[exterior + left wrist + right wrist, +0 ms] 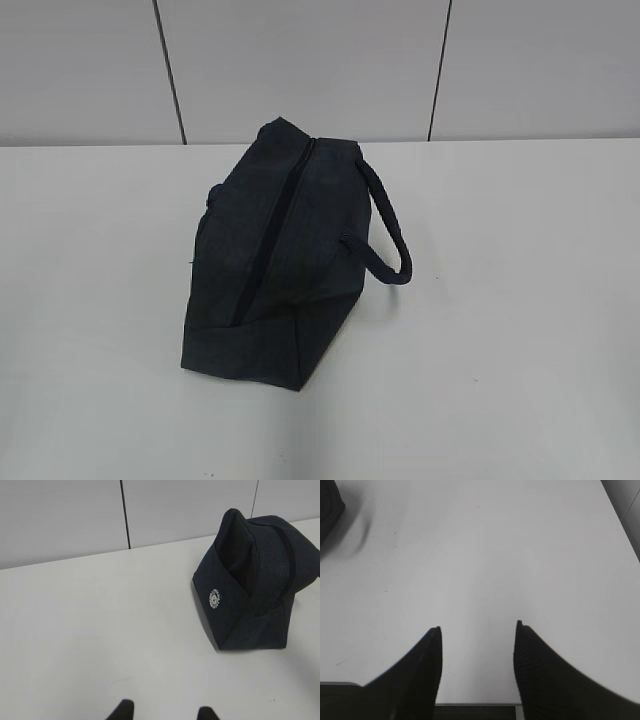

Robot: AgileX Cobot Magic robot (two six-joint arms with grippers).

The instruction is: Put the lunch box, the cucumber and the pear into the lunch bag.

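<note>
The left gripper [162, 714] hangs over bare table [100, 630] with its fingers parted and nothing between them; only the two dark tips show at the bottom of its wrist view. Off to its right, well apart, stands the bag [252, 585], its end panel toward that camera with a small round white badge [215, 599] on it.

From the front, the bag [270, 260] sits near the middle of the white table [500, 350], upright, one narrow end toward us. The zipper [275, 230] runs along its top ridge and looks closed. A loop handle [392, 232] arches out on the right side.

The lunch box, cucumber and pear are not to be seen in any view.

Further right, the right gripper [477, 635] hovers over bare table too, its fingers spread and empty. A dark corner of the bag [330, 510] shows at the upper left of its view.
</note>
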